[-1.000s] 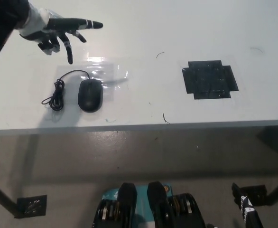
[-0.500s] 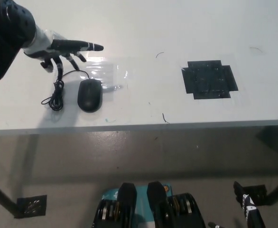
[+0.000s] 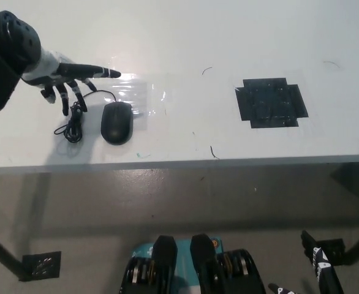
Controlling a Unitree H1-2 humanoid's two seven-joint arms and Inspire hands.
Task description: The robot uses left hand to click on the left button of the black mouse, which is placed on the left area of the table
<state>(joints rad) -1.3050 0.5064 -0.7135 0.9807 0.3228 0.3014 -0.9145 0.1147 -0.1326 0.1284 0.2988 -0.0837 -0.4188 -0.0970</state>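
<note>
One hand matters here: your left hand (image 3: 60,76) has dropped and pulled back since a second ago, fingers (image 3: 100,71) spread and empty, now hovering just behind the mouse (image 3: 117,122) and its cord (image 3: 75,119) on the counter (image 3: 185,37). Click not yet made; right hand (image 3: 320,272) idles far below.

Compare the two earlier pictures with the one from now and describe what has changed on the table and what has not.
The left hand, open with fingers spread, has drawn back toward picture left and down, closer to the black mouse and its cable, touching nothing. The mouse, cable and black tape patch lie unmoved. The right hand stays low at the bottom right.
</note>
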